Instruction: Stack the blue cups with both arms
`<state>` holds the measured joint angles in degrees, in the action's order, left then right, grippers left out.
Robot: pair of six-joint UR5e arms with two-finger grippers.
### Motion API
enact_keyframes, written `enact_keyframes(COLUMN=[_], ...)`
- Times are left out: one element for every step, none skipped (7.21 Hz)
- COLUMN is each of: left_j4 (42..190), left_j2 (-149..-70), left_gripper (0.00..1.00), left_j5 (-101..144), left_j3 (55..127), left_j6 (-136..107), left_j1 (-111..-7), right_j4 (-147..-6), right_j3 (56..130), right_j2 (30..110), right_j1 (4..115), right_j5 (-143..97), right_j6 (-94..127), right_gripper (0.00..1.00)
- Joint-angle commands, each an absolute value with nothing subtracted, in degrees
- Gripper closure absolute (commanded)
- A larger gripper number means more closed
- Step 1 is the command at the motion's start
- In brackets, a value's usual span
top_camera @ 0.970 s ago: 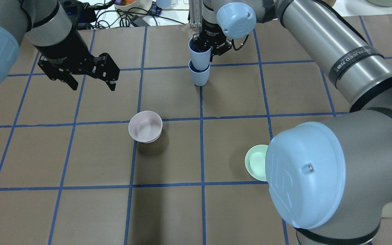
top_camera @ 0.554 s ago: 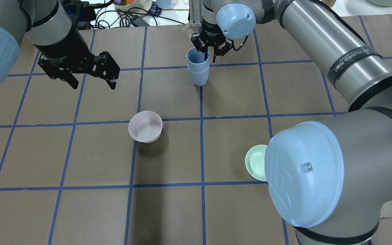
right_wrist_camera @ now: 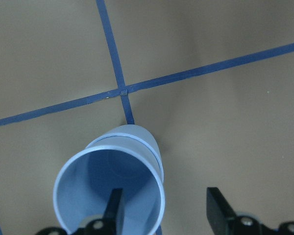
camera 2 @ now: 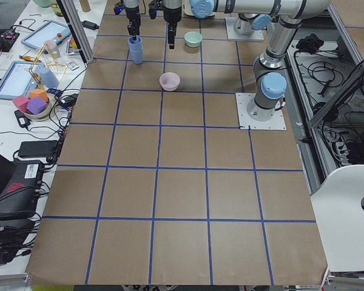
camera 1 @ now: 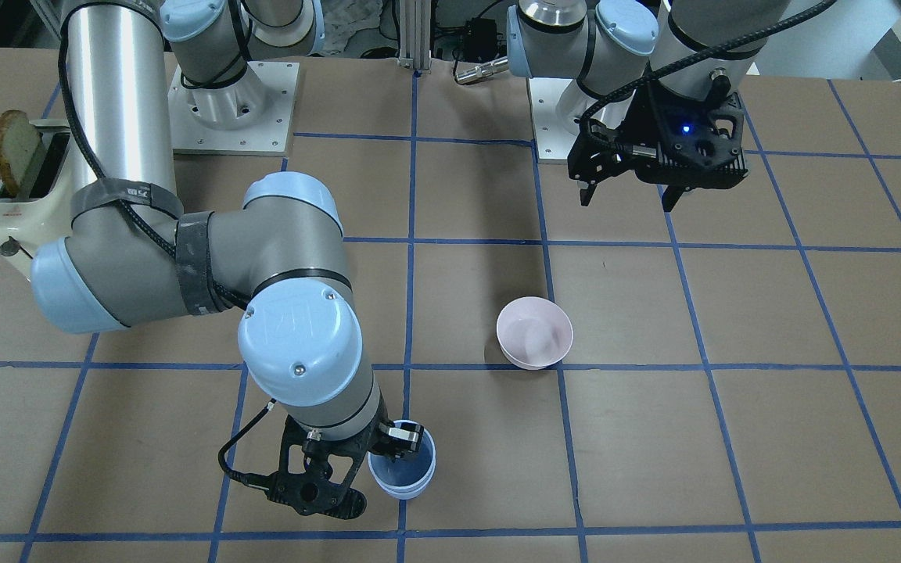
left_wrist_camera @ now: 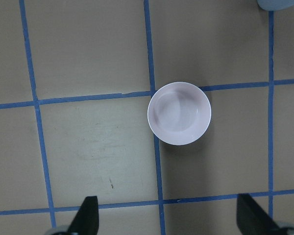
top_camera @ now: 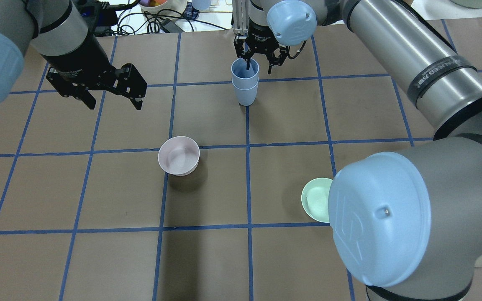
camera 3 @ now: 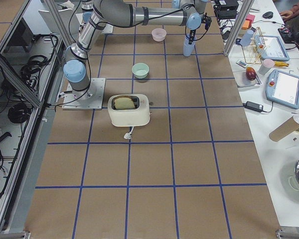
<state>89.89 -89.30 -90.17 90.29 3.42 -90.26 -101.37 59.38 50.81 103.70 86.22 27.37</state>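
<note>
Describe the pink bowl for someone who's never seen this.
On the brown table with blue tape lines, look near the middle, over a tape crossing. The pink bowl sits there, lower and wider than the blue cups and, unlike the green bowl, pale pink.

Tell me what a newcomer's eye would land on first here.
The two blue cups, nested one inside the other, stand upright at the far middle of the table. The right gripper is open over them, with one finger inside the top rim. The left gripper hangs open above the table's left side, and a pink bowl sits near the centre.
</note>
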Motion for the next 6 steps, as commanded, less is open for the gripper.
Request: enact_keyframes(left_j4=[89.91,89.83,89.82,89.91,89.91,89.91], left_j2=[-89.21,-89.21,-89.12,-89.12,-88.95,-88.86], left_gripper=[0.00,0.00,0.00,0.00,0.00,0.00], left_j5=[-90.18,-90.18,-90.18,-90.18,-90.18,-90.18], left_j3=[90.35,90.35,90.35,90.35,90.35,90.35], left_j6=[3.43,3.43,3.51,3.52,3.52,3.52], left_j1=[-90.26,-90.26,-90.26,-90.26,-90.26,-90.26], right_j4=[-98.98,-96.53,-94.24,-89.43,-86.77,-86.66], right_j3=[59.85,60.20,61.08,62.56,64.67,68.69], right_j2=[54.91,57.11,59.30,62.20,65.62,69.92], right_j1=[103.10,102.40,101.87,100.21,97.41,95.64], right_j5=[86.48,86.48,86.57,86.66,86.66,86.83], right_j6=[26.81,26.37,22.19,17.54,13.40,9.62], right_gripper=[0.00,0.00,0.00,0.00,0.00,0.00])
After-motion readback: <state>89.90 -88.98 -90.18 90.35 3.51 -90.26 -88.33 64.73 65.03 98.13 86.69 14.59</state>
